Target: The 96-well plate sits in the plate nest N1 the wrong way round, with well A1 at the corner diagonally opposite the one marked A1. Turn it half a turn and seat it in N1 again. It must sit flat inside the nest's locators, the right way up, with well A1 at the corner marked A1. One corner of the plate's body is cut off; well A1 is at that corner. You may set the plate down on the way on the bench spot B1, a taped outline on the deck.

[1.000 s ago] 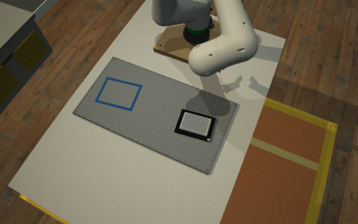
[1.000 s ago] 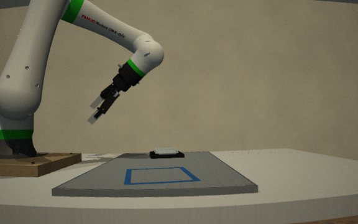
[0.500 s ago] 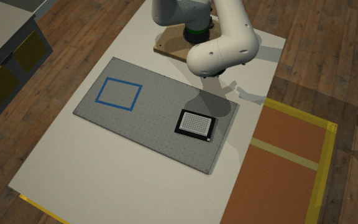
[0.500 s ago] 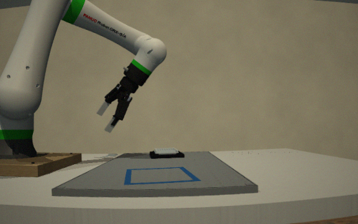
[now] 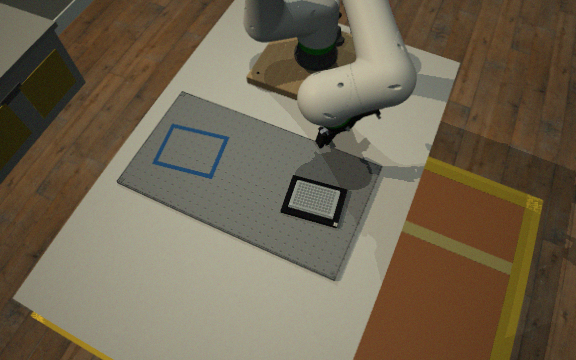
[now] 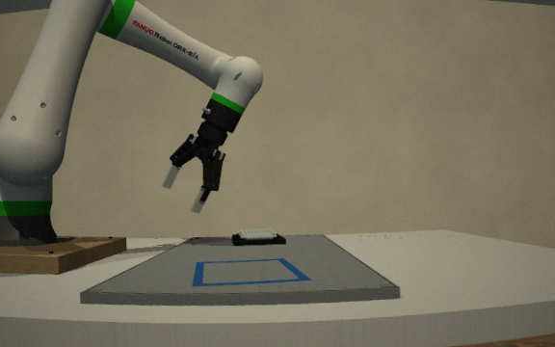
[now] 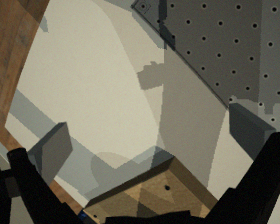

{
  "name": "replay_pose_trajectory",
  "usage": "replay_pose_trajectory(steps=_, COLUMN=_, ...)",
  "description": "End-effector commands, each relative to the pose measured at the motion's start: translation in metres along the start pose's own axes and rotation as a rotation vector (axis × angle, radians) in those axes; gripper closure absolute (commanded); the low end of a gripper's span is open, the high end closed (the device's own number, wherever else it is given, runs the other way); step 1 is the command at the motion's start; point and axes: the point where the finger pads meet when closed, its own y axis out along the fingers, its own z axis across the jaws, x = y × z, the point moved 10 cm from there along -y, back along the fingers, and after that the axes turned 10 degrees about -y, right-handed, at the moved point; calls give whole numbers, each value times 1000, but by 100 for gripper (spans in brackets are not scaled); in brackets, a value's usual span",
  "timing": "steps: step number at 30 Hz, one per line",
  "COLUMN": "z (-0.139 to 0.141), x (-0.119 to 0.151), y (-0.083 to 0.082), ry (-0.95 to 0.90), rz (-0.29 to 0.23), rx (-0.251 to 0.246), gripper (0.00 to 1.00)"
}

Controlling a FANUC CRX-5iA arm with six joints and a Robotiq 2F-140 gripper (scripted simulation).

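Observation:
The white 96-well plate (image 5: pixel 315 198) sits in the black plate nest N1 (image 5: pixel 314 201) at the right end of the grey deck (image 5: pixel 250 182). A small pale mark shows at the nest's near right corner (image 5: pixel 335 224). In the side view the plate (image 6: pixel 257 234) lies flat in the nest at the deck's far end. My gripper (image 6: pixel 184 195) is open and empty, high above the deck's back edge, behind and above the plate. In the top view only its tip (image 5: pixel 324 137) shows under the arm. The wrist view shows the deck's corner (image 7: pixel 217 23), not the plate.
The blue taped outline B1 (image 5: pixel 191 151) lies at the deck's left end, the near end in the side view (image 6: pixel 249 272). The arm's wooden base plate (image 5: pixel 288 70) stands behind the deck. A grey cabinet (image 5: pixel 8 85) stands off the table at the far left.

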Motion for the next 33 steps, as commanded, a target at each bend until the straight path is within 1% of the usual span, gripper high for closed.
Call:
replay_pose_trajectory(steps=1, z=12, x=-4, y=-3, ry=-63, rz=12, rx=43, gripper=0)
replay_pose_trajectory(steps=2, z=15, x=-5, y=-4, ry=-63, rz=12, rx=43, gripper=0)
replay_pose_trajectory(steps=5, z=23, x=-8, y=-8, ry=-145, rz=20, rx=100, gripper=0)
replay_pose_trajectory(steps=6, z=27, x=-9, y=-9, ry=-149, rz=21, rx=103, gripper=0)
replay_pose_trajectory(steps=8, z=33, x=-11, y=-12, ry=-204, rz=23, rx=141, gripper=0)
replay_pose_trajectory(steps=10, z=33, x=-11, y=-12, ry=-204, rz=23, rx=141, gripper=0)
replay_pose_trajectory(steps=11, z=35, x=-12, y=-13, ry=-231, rz=24, rx=160, gripper=0)
replay_pose_trajectory(steps=12, z=39, x=-14, y=-14, ry=-237, rz=24, rx=164, gripper=0)
replay_pose_trajectory(steps=15, z=47, x=-17, y=-19, ry=-319, rz=22, rx=221, gripper=0)
replay_pose_trajectory(steps=18, z=59, x=-21, y=-24, ry=-326, rz=22, rx=226, gripper=0)
replay_pose_trajectory(steps=21, z=67, x=-24, y=-29, ry=-409, rz=15, rx=281, gripper=0)
replay_pose_trajectory(steps=23, z=73, x=-26, y=-32, ry=-418, rz=15, rx=287, gripper=0)
replay_pose_trajectory(steps=25, z=78, x=-29, y=-35, ry=-473, rz=7, rx=324, gripper=0)
replay_pose_trajectory(steps=27, z=78, x=-29, y=-35, ry=-473, rz=7, rx=324, gripper=0)
replay_pose_trajectory(steps=31, z=88, x=-34, y=-43, ry=-583, rz=-12, rx=396, gripper=0)
replay_pose_trajectory(steps=32, z=91, x=-35, y=-45, ry=-604, rz=-16, rx=410, gripper=0)
replay_pose_trajectory(steps=33, z=95, x=-36, y=-47, ry=-604, rz=-16, rx=410, gripper=0)
